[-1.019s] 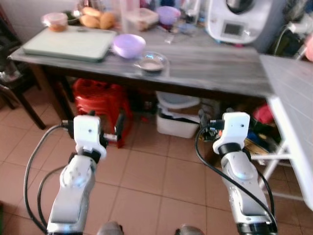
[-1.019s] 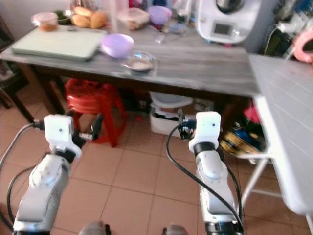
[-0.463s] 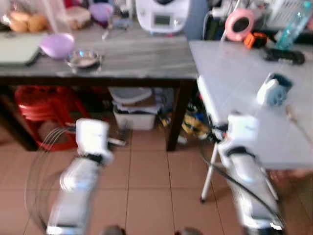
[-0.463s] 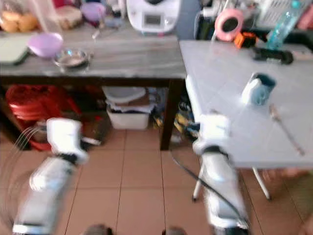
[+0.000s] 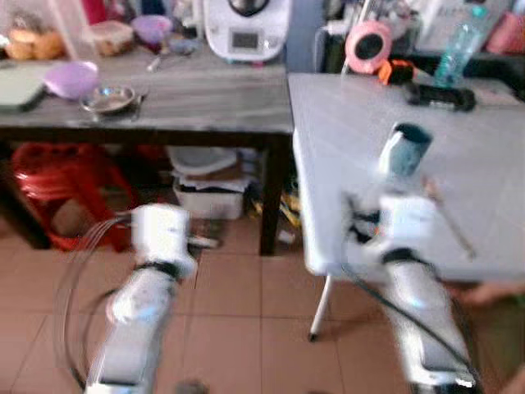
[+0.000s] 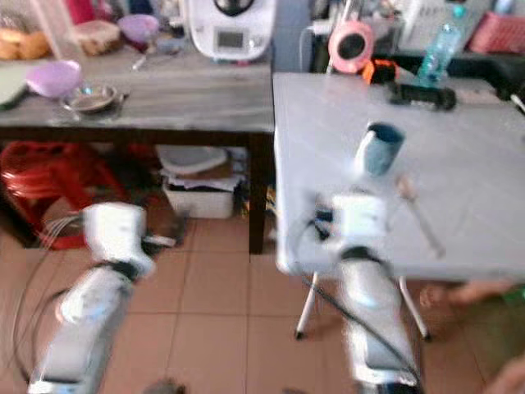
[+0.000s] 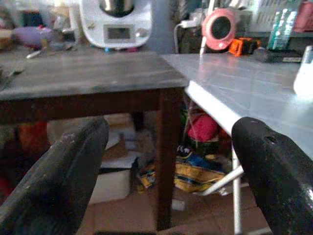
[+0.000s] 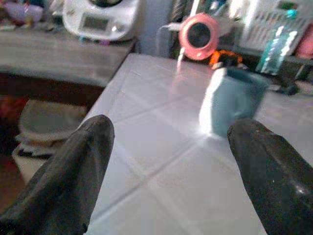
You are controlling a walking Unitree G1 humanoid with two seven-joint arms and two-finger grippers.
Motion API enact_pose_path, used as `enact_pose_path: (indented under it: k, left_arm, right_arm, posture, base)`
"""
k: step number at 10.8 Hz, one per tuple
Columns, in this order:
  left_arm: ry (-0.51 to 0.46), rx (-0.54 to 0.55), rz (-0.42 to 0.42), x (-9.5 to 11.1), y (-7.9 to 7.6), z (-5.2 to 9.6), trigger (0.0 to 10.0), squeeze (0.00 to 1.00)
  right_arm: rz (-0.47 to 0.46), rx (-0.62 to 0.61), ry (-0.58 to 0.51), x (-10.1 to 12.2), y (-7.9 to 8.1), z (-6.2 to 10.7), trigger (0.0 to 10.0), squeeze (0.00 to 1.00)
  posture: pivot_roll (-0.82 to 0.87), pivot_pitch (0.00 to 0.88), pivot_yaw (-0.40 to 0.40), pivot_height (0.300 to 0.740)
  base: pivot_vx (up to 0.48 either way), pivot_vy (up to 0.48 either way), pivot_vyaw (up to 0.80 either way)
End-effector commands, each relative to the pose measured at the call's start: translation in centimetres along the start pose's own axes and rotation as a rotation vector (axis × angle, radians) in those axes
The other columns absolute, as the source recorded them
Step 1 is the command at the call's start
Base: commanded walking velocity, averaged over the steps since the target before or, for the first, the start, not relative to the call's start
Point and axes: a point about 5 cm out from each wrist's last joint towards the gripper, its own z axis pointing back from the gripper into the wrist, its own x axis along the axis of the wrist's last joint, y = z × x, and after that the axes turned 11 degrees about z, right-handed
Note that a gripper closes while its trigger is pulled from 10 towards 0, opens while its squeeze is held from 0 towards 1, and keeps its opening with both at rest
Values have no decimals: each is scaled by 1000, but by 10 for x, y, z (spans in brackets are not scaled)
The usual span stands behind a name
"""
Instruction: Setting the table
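The right claw (image 8: pixel 166 166) hangs wide open and empty at the near edge of the white desk (image 6: pixel 484 172), its 2 black fingers (image 8: pixel 63 181) framing the blue mug (image 8: pixel 234 100) that stands upright a little farther in on that desk. Just beside the mug, toward the robot's right, a spoon (image 6: pixel 420 215) lies flat on the desk top. At the far edge of the white desk sit a pink round gadget (image 6: pixel 351 47), an orange item (image 6: pixel 376 71), a dark flat object (image 6: pixel 422 96) and a clear bottle (image 6: pixel 435 54). The left claw (image 7: pixel 166 161) is also spread wide with nothing in it, held high over the tiled floor (image 5: pixel 238 320), left of the white desk and in front of the wooden desk (image 5: pixel 205 98). That wooden desk meets the white desk's left side and carries a white appliance (image 5: pixel 244 29), a purple bowl (image 5: pixel 70 80) and a metal dish (image 5: pixel 108 100). Under it are a red stool (image 5: pixel 61 176) and a white bin (image 5: pixel 212 193).
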Motion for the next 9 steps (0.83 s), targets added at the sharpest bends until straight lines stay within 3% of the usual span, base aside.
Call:
enact_pose_path:
  k: [1, 6, 9]
  left_arm:
    - [1, 18, -17, 3, 8, 0, 10000, 0]
    - [-3, 30, -18, 2, 8, -2, 10000, 0]
    - [-31, 20, -17, 4, 7, -3, 10000, 0]
  right_arm:
    - [-25, 25, -30, 8, 7, -3, 10000, 0]
    - [-39, 24, -32, 10, 7, -5, 10000, 0]
    - [-47, 30, -32, 10, 8, -5, 10000, 0]
  posture:
    - [38, 0, -15, 740]
    - [34, 0, -23, 740]
    - [33, 0, -24, 740]
  base:
    - [0, -412, 0]
    - [250, -384, 0]
    - [0, 0, 0]
